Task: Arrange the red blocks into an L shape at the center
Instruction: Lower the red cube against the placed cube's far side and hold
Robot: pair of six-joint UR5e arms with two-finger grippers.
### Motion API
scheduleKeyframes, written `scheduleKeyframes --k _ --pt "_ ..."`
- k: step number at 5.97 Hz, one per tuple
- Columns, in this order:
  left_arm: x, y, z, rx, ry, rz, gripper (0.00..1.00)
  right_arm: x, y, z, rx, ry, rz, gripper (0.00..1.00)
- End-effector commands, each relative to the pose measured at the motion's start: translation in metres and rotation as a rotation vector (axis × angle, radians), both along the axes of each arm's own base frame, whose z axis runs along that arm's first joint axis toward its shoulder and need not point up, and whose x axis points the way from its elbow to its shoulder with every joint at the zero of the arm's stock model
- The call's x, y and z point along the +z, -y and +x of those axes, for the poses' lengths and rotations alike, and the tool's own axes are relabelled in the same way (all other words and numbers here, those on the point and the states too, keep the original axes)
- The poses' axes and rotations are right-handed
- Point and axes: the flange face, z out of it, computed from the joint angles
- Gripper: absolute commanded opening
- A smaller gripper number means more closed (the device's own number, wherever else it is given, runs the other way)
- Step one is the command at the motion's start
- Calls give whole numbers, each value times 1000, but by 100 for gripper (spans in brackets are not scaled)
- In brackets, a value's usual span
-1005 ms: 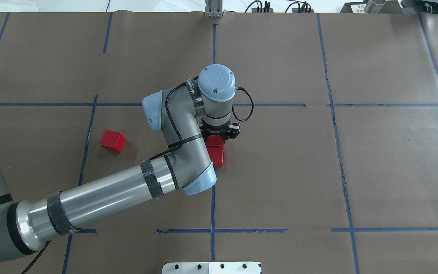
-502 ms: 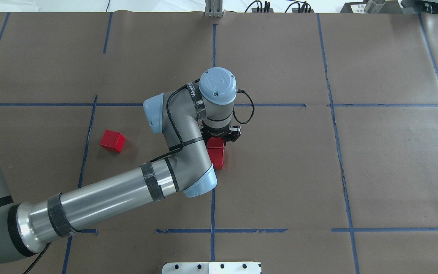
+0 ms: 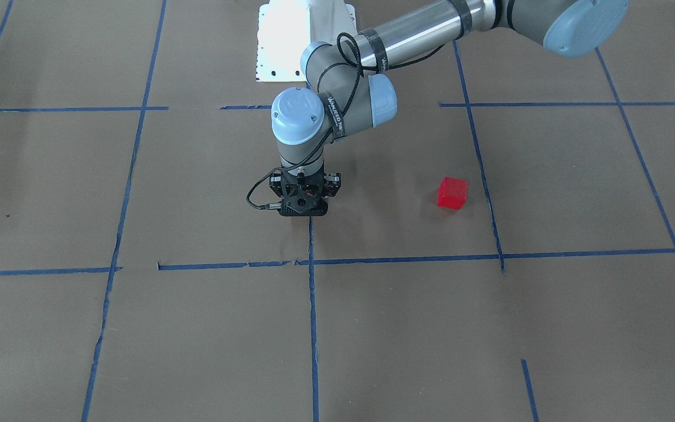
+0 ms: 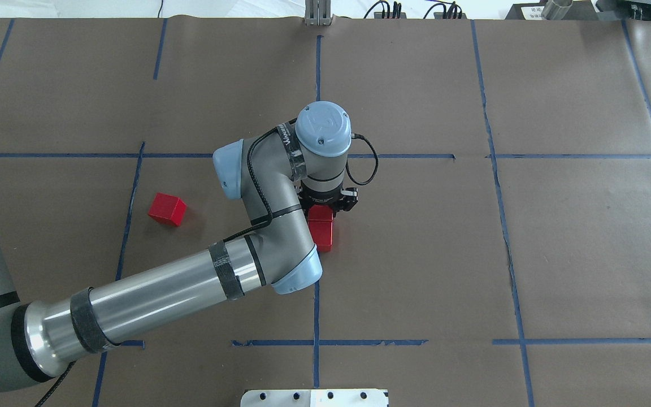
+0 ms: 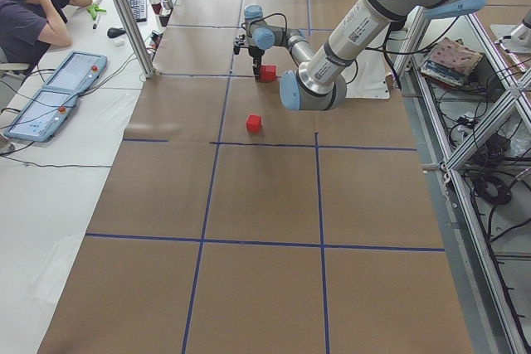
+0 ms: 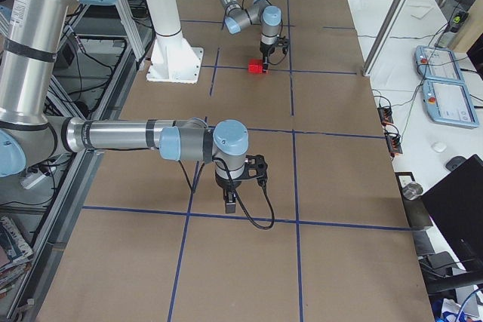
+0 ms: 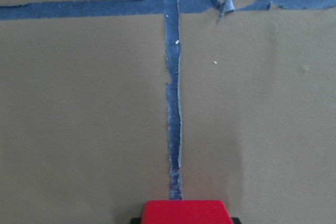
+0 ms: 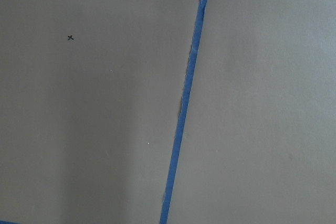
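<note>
Your left gripper's (image 4: 322, 209) fingers clamp one red block (image 7: 186, 212) in the centre (image 4: 410, 249). Wrist strap (image 4: 287, 136) lettering illegible. Right gripper's (image 6: 229, 205) fingers: cannot tell.

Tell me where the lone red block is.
In the overhead view the lone red block lies at the middle cell's left edge, just inside the blue tape line, apart from the two red blocks under the left arm.

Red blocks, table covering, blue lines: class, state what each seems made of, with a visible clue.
Red blocks: likely plastic or painted wood; smooth, uniform, slightly glossy faces. Table covering: brown paper, matte, with wrinkled seams. Blue lines: tape, its edges torn and frayed.
</note>
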Motion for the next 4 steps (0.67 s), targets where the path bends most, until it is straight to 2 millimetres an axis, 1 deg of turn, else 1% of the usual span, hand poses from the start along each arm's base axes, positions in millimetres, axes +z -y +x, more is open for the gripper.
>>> scheduleKeyframes --k 1,2,3,4 --pt "2 0 0 1 1 0 29 0 0 0 -1 0 0 100" --pt "2 0 0 1 1 0 34 0 0 0 -1 0 0 100" --pt "2 0 0 1 1 0 43 0 0 0 1 0 0 100" --pt "2 0 0 1 1 0 63 -1 0 0 1 0 2 100"
